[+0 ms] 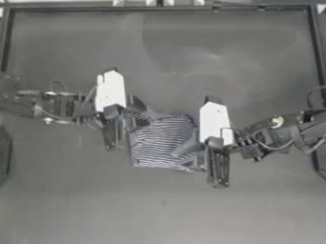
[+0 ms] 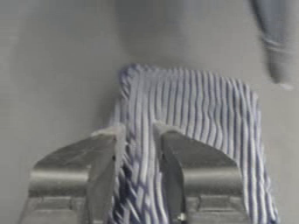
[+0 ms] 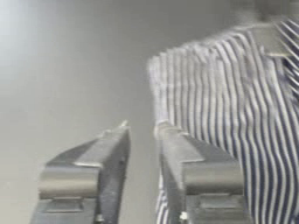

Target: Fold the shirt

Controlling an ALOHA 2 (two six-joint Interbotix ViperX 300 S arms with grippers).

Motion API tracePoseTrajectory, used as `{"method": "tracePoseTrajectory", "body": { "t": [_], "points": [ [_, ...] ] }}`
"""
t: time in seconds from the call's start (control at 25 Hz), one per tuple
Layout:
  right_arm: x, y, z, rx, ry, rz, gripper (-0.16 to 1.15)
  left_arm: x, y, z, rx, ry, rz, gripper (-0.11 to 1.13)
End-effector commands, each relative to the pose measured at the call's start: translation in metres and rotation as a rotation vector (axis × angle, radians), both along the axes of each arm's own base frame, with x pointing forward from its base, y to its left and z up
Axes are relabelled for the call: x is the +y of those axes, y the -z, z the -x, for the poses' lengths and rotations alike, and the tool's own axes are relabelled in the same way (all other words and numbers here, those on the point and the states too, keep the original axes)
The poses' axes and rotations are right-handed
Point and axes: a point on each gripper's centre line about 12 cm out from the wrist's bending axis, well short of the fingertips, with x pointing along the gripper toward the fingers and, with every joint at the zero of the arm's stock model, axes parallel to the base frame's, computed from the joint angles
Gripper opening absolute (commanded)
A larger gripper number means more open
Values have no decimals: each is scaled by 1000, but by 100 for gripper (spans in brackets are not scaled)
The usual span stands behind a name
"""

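- The shirt (image 1: 162, 140) lies bunched into a compact striped rectangle near the middle of the bench (image 1: 166, 52), with bare bench on every side of it; the widest open stretches lie beyond its far edge and beyond its near edge.
- The shirt's folded edges look fairly straight at the sides, and the cloth ripples across the middle.
- The left claw (image 1: 113, 136) sits at the shirt's left edge. In the left wrist view (image 2: 139, 135) its jaws stand slightly apart with striped fabric lying loose between them.
- The right claw (image 1: 216, 174) sits at the shirt's right edge, near the lower corner. In the right wrist view (image 3: 143, 129) the jaws stand slightly apart; one touches the shirt's (image 3: 234, 109) edge, and bare bench shows in the gap.
- Collar, sleeves and label cannot be made out; the arms cover both side edges from above.
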Motion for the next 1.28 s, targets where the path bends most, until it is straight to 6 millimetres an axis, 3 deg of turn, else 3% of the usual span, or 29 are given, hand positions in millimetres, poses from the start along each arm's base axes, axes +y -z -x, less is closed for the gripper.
{"method": "tracePoseTrajectory", "body": {
  "t": [0.04, 0.24, 0.52, 0.68, 0.84, 1.08, 1.28],
  "points": [
    [-4, -23, -4, -90, -36, 14, 66, -2, -23, -3, -94, 31, -45, 69],
    [-17, -32, -4, -178, -77, -12, 66, -3, -21, -7, -136, 53, -50, 67],
    [-13, -43, -7, -291, -163, 23, 67, -6, -8, 0, -165, 70, -43, 57],
    [-10, -51, -7, -386, -207, 72, 84, -5, -4, 1, -174, 68, -42, 58],
    [-7, -42, -2, -390, -193, 105, 100, -3, 2, 1, -177, 66, -54, 61],
    [-1, -24, 11, -435, -186, 158, 100, -1, 20, -2, -197, 78, -75, 67],
    [-9, 0, 13, -438, -115, 185, 100, 2, 33, -3, -205, 69, -104, 67]
  ]
}}
